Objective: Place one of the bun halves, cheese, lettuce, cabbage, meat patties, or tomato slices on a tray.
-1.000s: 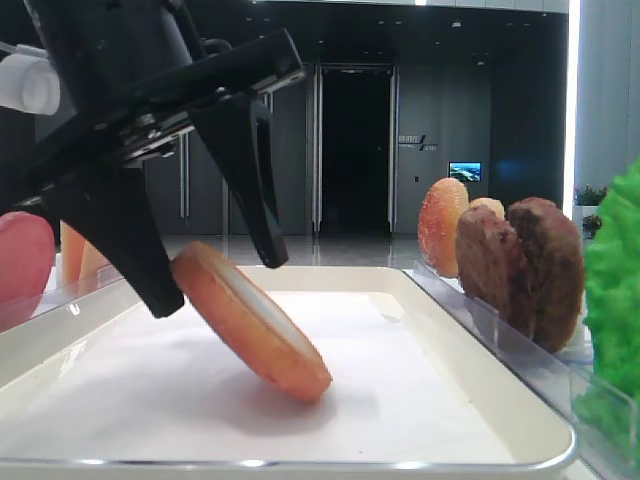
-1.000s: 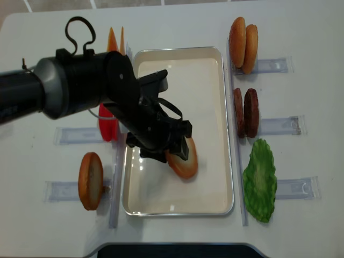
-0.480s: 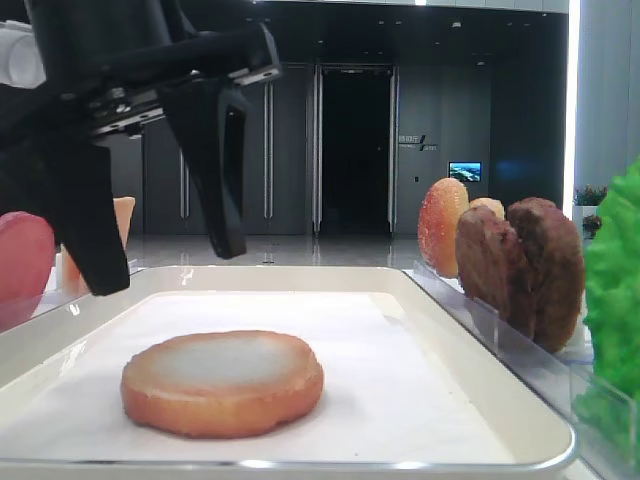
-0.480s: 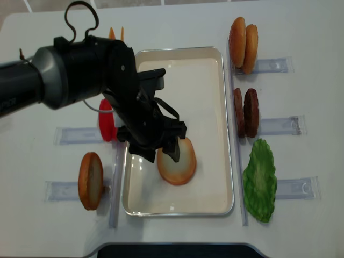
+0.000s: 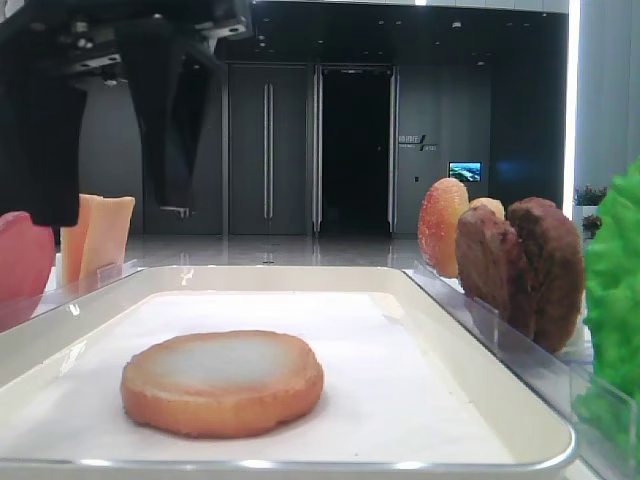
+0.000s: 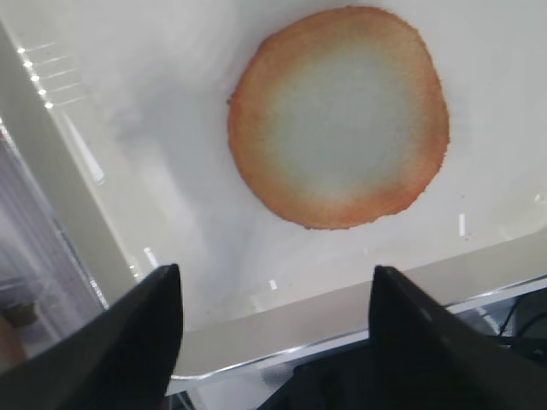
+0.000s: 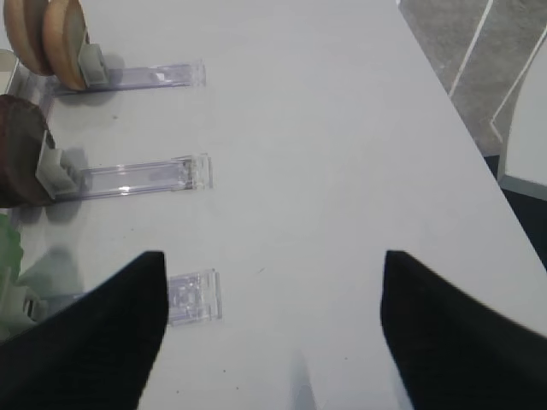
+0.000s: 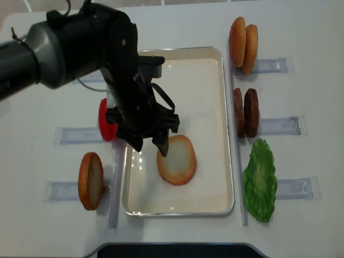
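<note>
black left jaws [image 8: 148, 144] gape above bun half [image 8: 177, 159]; right jaws [image 7: 273, 337] spread, bases cropped.

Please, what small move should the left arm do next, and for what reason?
Probably lift the left gripper straight up and pull it back off the tray. The bun half lies flat, cut side up, on the tray, and the open jaws hang above it without touching it, so the placing looks done. The right gripper is open over bare table.

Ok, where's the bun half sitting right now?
In the overhead view the bun half lies flat, cut side up, in the tray, just below the open left gripper.
</note>
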### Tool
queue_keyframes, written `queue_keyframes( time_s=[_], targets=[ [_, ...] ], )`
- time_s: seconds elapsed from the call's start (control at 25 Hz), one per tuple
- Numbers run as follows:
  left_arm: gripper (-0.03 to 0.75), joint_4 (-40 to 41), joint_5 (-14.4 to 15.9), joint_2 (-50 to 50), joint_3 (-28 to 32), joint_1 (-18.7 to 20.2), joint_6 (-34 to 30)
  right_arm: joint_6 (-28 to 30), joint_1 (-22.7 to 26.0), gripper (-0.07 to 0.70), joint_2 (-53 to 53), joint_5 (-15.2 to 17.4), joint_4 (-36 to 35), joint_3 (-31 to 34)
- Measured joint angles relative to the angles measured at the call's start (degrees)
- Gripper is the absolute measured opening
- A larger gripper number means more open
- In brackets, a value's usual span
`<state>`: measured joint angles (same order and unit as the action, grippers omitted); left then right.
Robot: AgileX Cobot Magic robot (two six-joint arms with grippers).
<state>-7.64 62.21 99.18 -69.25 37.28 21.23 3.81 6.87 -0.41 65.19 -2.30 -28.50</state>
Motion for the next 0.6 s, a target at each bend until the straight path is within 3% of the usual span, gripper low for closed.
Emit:
queue_keyframes(
  time_s=[0.24, 0.6],
  targets=[
    [0.517, 3.28, 6.26, 0.0, -3.5, 0.0, 0.58, 0.0, 0.0, 0.524, 0.0, 0.0, 0.0, 0.0],
    [0.517, 3.92, 7.18, -0.16, -6.75, 0.0, 1.97, 0.0, 0.0, 0.524, 0.0, 0.0, 0.0, 0.0]
  ],
)
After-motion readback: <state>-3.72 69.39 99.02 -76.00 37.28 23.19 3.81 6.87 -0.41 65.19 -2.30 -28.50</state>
